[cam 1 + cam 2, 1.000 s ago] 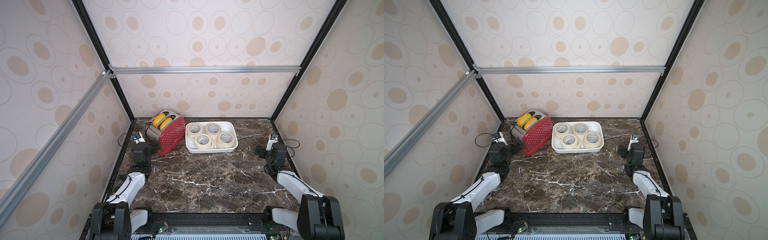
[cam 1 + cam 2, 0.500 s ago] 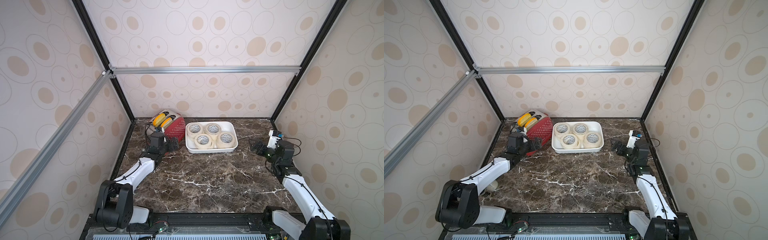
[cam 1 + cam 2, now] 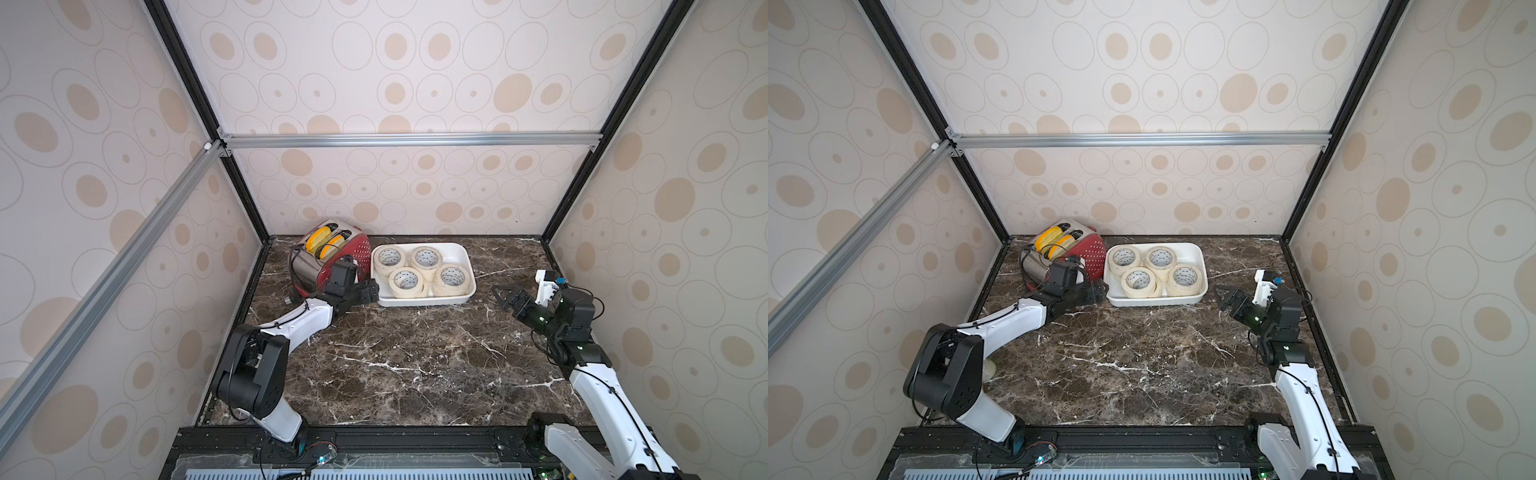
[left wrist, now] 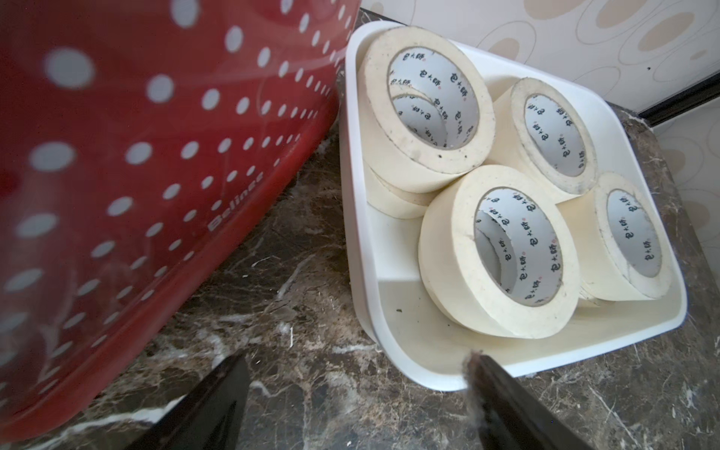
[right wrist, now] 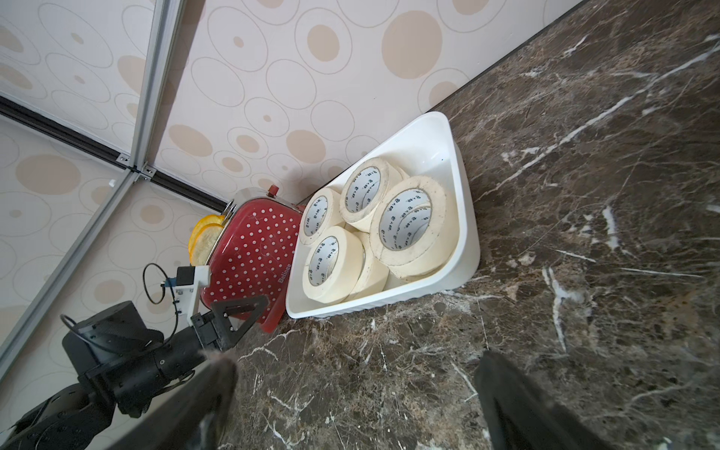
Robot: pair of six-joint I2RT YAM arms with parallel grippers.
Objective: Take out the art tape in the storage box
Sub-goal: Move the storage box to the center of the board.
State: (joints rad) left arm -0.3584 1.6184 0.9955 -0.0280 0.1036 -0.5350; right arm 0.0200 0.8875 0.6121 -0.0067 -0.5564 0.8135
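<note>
A dark marble table (image 3: pixel 415 353) carries a red toaster (image 3: pixel 353 253) at far left, with the white storage box (image 3: pixel 424 300) just right of it. The left end effector (image 3: pixel 370 291), spread and empty, is at the box's near-left corner. The right end effector (image 3: pixel 500 293), also spread, is well to the right. The art tape (image 3: pixel 405 280) lies stacked inside the box.

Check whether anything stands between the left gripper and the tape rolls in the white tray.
Only the white tray, by its own low wall at the near corner, lies between the left gripper and the nearest masking-tape roll. The red toaster stands close beside that path, not across it.
</note>
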